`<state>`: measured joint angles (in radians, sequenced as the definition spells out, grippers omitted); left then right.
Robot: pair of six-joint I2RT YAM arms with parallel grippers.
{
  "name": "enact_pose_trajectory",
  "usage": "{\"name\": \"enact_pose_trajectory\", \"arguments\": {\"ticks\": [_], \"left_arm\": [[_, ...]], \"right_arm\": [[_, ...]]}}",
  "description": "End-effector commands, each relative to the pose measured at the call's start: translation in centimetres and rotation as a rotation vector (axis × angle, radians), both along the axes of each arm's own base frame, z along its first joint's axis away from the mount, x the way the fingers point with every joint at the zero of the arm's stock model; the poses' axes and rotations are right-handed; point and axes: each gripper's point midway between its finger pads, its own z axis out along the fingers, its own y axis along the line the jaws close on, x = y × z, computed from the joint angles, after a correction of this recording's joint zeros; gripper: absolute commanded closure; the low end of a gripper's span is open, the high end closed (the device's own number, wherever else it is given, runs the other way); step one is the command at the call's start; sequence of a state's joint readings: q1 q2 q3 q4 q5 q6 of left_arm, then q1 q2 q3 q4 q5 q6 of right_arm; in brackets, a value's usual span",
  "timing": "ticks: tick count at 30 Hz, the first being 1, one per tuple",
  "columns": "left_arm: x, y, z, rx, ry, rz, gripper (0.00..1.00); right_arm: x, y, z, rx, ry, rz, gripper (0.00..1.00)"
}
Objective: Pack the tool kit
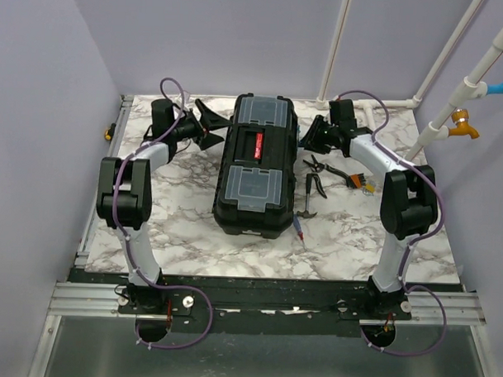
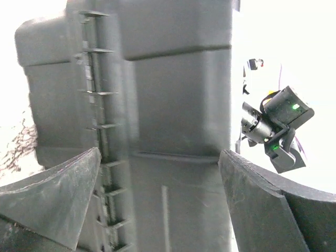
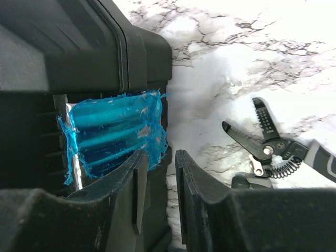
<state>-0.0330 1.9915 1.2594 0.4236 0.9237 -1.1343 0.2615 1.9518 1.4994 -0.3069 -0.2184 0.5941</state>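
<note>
The black toolbox (image 1: 231, 206) lies shut in the middle of the table, with a red-labelled black handle (image 1: 257, 146) and two grey lid compartments (image 1: 262, 111). My left gripper (image 1: 211, 125) stands wide open beside its left, hinged side (image 2: 173, 115), and nothing is between the fingers (image 2: 63, 194). My right gripper (image 1: 308, 141) is at the box's right side. Its jaws are a little apart and empty, just by the teal latch (image 3: 113, 131). Pliers (image 1: 321, 165), wire strippers (image 1: 355, 179), a hammer (image 1: 310, 199) and a screwdriver (image 1: 298, 229) lie loose to the right of the box.
The wire strippers (image 3: 268, 149) lie on the marble top close to my right fingers. White pipes (image 1: 335, 51) stand at the back right. A wall borders the table on the left. My right arm's wrist (image 2: 278, 128) shows beyond the box in the left wrist view.
</note>
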Motion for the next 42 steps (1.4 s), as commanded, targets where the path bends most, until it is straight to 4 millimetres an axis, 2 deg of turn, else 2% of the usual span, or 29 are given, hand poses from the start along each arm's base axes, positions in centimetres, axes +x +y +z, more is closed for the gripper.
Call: {"name": "enact_pose_trajectory", "arguments": {"ticks": [1,4,7,10,12,14,16,19,22,26,30,31,33,36,39,42], "left_arm": [[-1.5,0.7,5.2,0.200,-0.158,0.025,0.01],[-2.1,1.2,6.6,0.317,-0.189,0.073,0.01],[-2.9,0.1,7.3,0.456,-0.222,0.074,0.02],[-3.7,-1.2,6.8,0.584,-0.211,0.050,0.01],[-4.2,-1.0,5.5,0.706,-0.162,0.058,0.01],[-4.9,0.0,3.8,0.821,-0.100,0.079,0.03],[-6.0,0.5,2.4,0.866,-0.070,0.076,0.04],[-7.9,1.3,0.4,0.912,-0.034,0.066,0.04],[-8.8,1.6,-0.5,0.929,-0.024,0.052,0.06],[-8.9,1.0,-1.6,0.915,-0.023,-0.006,0.18],[-8.1,1.5,-2.0,0.910,-0.026,-0.016,0.56],[-7.8,1.8,-1.9,0.907,-0.028,-0.012,0.60],[-7.4,2.2,-1.6,0.909,-0.045,-0.009,0.67],[-7.1,2.7,-1.0,0.929,-0.082,-0.014,0.76],[-6.8,3.0,-0.6,0.953,-0.107,-0.013,0.79],[-6.8,3.2,-0.6,0.957,-0.109,-0.012,0.81]], "right_arm": [[-0.4,3.9,5.0,0.161,-0.120,0.112,0.63],[-0.6,4.0,5.1,0.170,-0.129,0.118,0.63],[-0.6,4.2,5.0,0.177,-0.127,0.125,0.63],[-0.7,4.2,4.7,0.180,-0.122,0.128,0.63],[-0.7,4.3,4.7,0.181,-0.122,0.129,0.63],[-0.9,4.2,4.7,0.181,-0.120,0.131,0.62],[-0.9,4.3,4.6,0.182,-0.117,0.131,0.61],[-1.0,4.3,4.4,0.189,-0.118,0.131,0.52],[-1.1,4.6,4.3,0.213,-0.121,0.133,0.51],[-1.2,5.0,4.4,0.257,-0.135,0.138,0.42],[-1.1,5.5,4.7,0.299,-0.159,0.148,0.37],[-1.1,5.7,4.7,0.310,-0.159,0.151,0.36],[-1.1,6.1,4.6,0.339,-0.159,0.159,0.33],[-1.1,6.5,4.3,0.395,-0.149,0.168,0.19],[-1.2,6.7,4.4,0.459,-0.155,0.183,0.09],[-1.4,7.1,4.4,0.530,-0.154,0.194,0.04]]}}
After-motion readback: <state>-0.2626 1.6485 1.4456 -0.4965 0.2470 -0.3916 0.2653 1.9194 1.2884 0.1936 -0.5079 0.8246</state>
